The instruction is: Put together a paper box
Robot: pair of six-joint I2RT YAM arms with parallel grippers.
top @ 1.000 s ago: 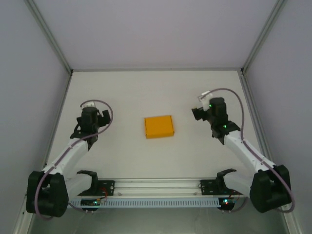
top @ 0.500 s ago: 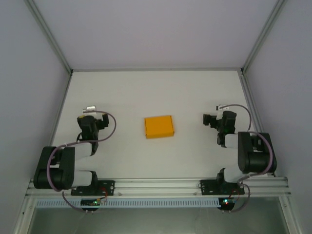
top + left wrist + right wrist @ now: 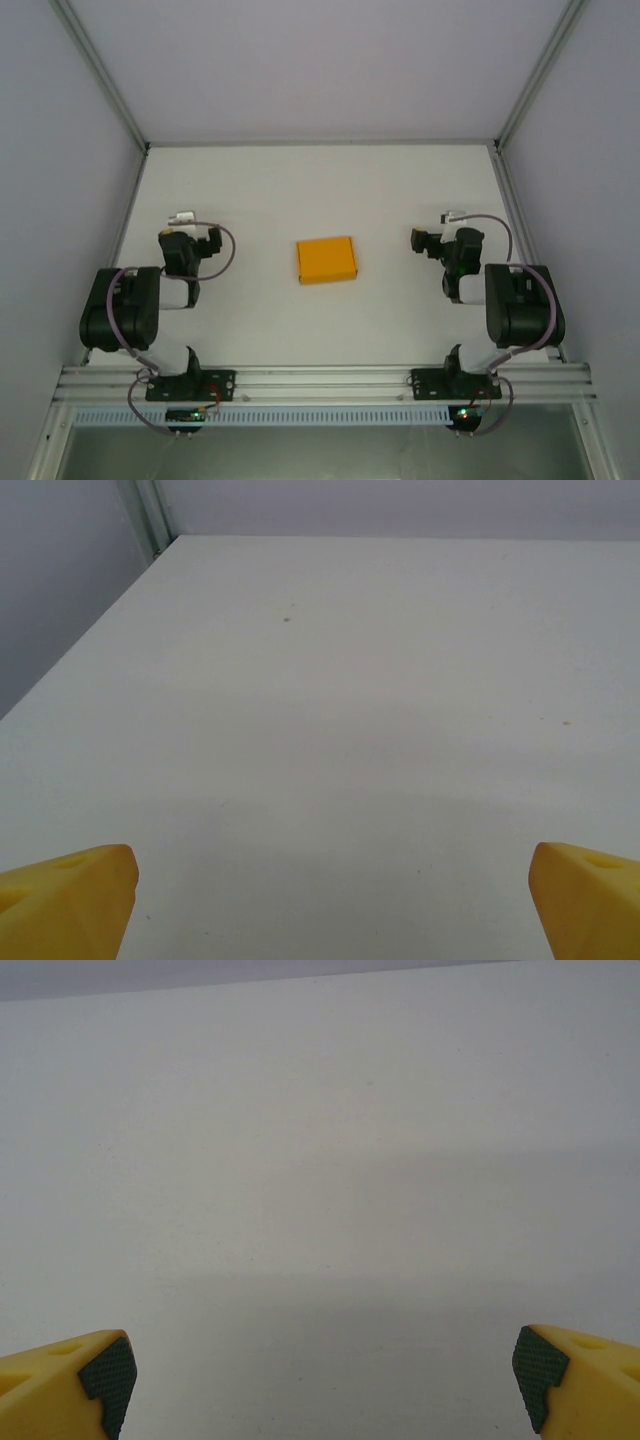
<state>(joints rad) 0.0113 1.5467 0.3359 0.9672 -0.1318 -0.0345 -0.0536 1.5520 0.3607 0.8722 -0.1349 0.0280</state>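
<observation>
— Is there any writing, label, brand or number to read here?
— None that I can read. The top face of the paper box (image 3: 326,260) is plain orange-yellow card.
— And the worktop (image 3: 350,680)?
— It is white, with a few tiny dark specks that form no characters.
— Those small lights (image 3: 467,412) low on the arm mounts?
— They are coloured dots, too small to make out as any sign.
</observation>
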